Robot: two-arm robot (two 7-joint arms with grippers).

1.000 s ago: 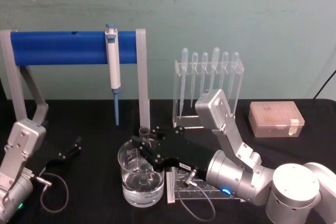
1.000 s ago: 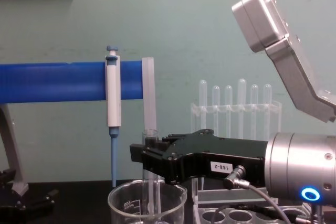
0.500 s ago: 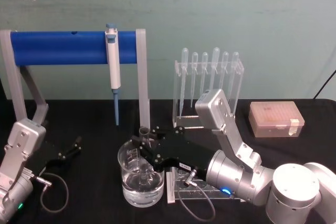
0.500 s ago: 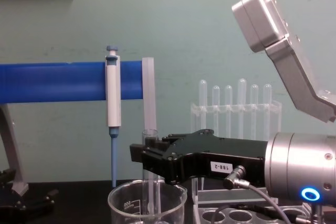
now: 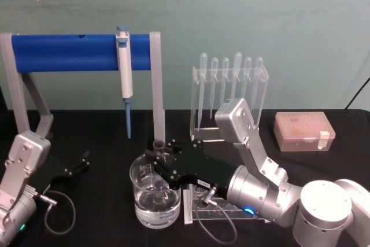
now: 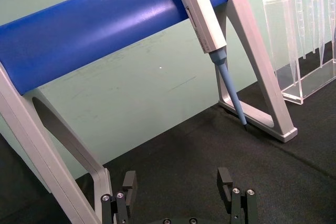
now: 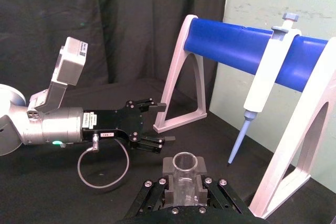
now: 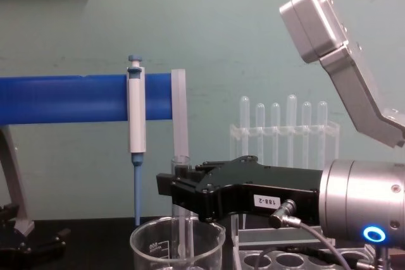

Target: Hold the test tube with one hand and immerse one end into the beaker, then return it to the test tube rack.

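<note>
Test tube [image 8: 181, 164]: clear glass, upright, open-rimmed.

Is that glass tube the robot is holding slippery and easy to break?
Probably fragile: the test tube looks like thin clear glass, so a hard squeeze from the right gripper might crack it. Likely slippery too, being smooth, with its lower end down in the beaker. Laid flat, its round body would probably roll.
</note>
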